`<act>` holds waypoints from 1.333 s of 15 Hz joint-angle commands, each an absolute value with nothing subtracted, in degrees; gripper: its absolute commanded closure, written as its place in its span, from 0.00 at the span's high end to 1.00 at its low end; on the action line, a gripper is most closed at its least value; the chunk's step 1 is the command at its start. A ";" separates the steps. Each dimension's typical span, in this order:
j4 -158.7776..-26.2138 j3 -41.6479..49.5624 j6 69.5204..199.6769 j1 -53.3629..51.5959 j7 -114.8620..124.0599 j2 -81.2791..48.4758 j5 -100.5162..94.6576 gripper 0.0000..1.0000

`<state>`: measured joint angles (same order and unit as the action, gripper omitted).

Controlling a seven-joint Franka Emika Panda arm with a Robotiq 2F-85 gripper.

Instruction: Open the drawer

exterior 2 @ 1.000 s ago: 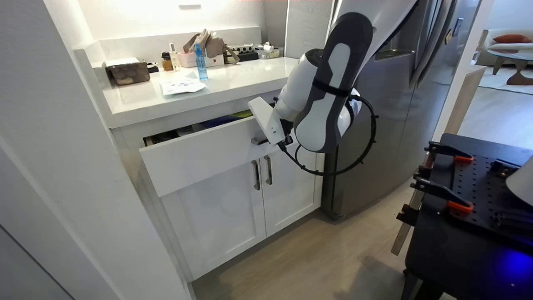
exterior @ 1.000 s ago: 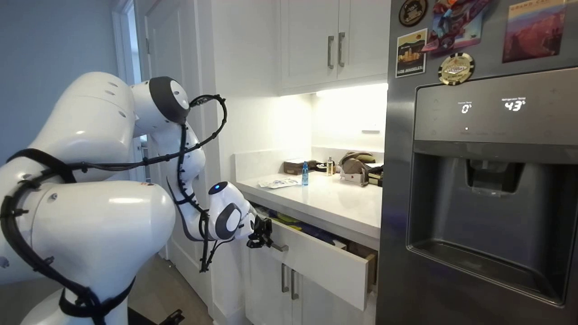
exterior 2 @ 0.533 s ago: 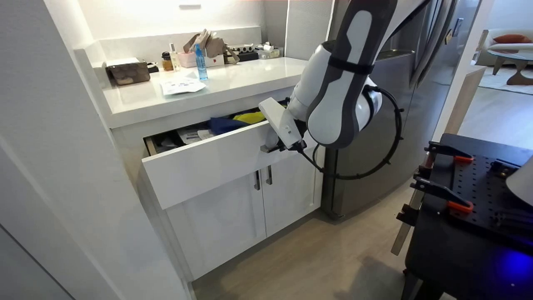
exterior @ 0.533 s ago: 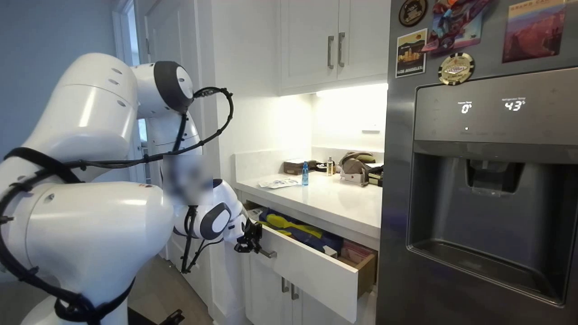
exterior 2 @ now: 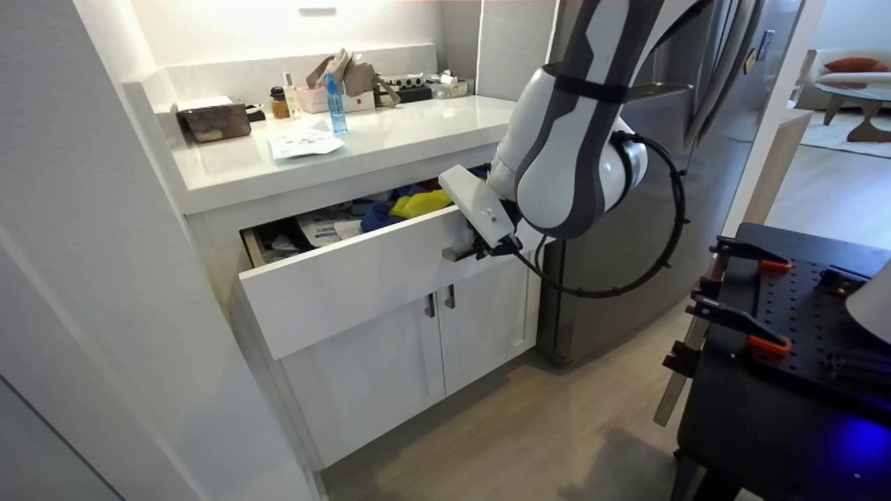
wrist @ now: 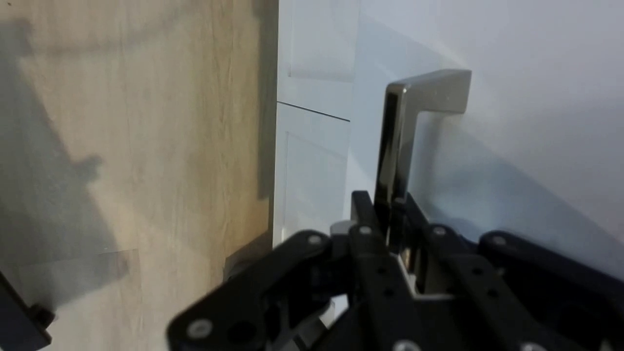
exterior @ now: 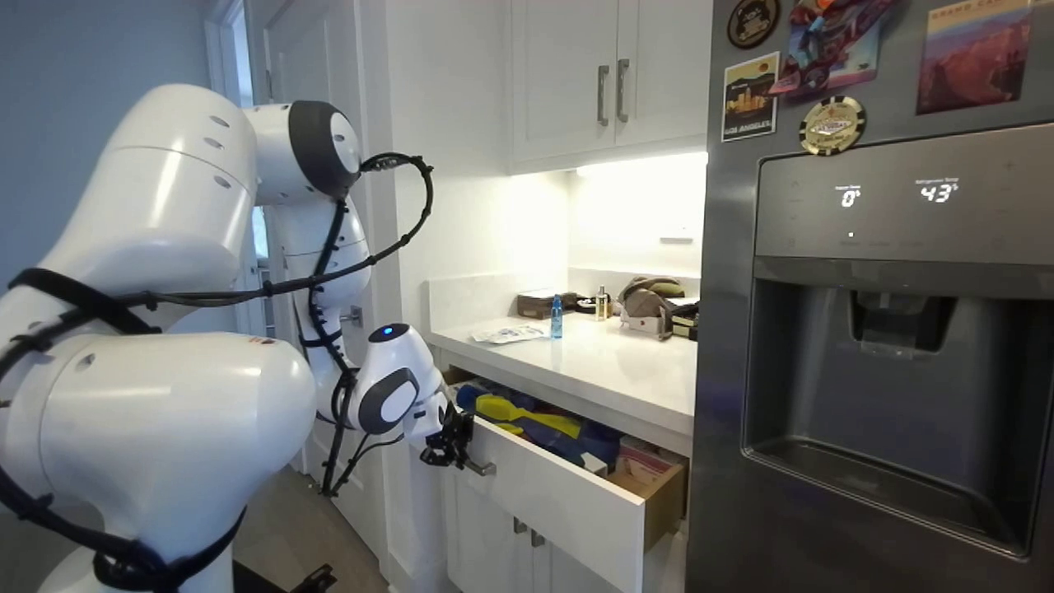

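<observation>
The white drawer (exterior: 568, 502) is pulled partway out below the counter, and its front also shows in an exterior view (exterior 2: 355, 285). Its light wood side (exterior: 665, 506) and the things inside are visible. The silver bar handle (wrist: 399, 131) runs between my fingers in the wrist view. My gripper (wrist: 388, 209) is shut on the handle near its lower end in that view, one finger on each side of the bar. In an exterior view the gripper (exterior: 463, 455) is at the handle; in an exterior view it is mostly hidden behind the white wrist housing (exterior 2: 480, 209).
Yellow and blue items (exterior 2: 421, 203) lie in the drawer. White cabinet doors (exterior 2: 369, 362) with vertical handles are below it. The counter (exterior: 609, 362) above bears a blue bottle (exterior: 557, 317) and a bag. A steel refrigerator (exterior: 873, 511) stands beside the cabinet. A black table (exterior 2: 766, 431) stands opposite.
The drawer has slid farther out, showing more of its inside. My gripper has moved back away from the cabinet with the handle, mostly in the first half second, then a little more.
</observation>
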<state>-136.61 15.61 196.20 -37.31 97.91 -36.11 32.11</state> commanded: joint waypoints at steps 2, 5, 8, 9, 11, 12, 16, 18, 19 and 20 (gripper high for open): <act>-138.74 12.57 192.09 -33.76 94.36 -37.55 33.33 0.04; -138.87 10.67 192.73 -31.86 92.70 -37.16 33.67 0.04; -139.35 7.62 193.88 -28.55 90.95 -36.50 33.26 0.04; -139.64 5.48 194.59 -26.22 90.35 -36.03 32.29 0.04; -140.10 2.79 195.60 -23.27 89.01 -35.59 31.96 0.04; -140.35 1.85 195.94 -22.20 88.13 -35.43 32.07 0.04; -140.85 1.09 195.80 -21.30 85.87 -35.39 33.61 0.47; -141.15 1.24 193.57 -21.16 84.82 -35.04 33.67 0.62; -141.44 1.45 193.12 -21.60 84.50 -34.90 34.07 0.69; -141.63 1.49 192.84 -21.75 84.45 -34.90 34.14 0.79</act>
<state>-139.20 1.81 197.77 -22.64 87.08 -33.77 32.72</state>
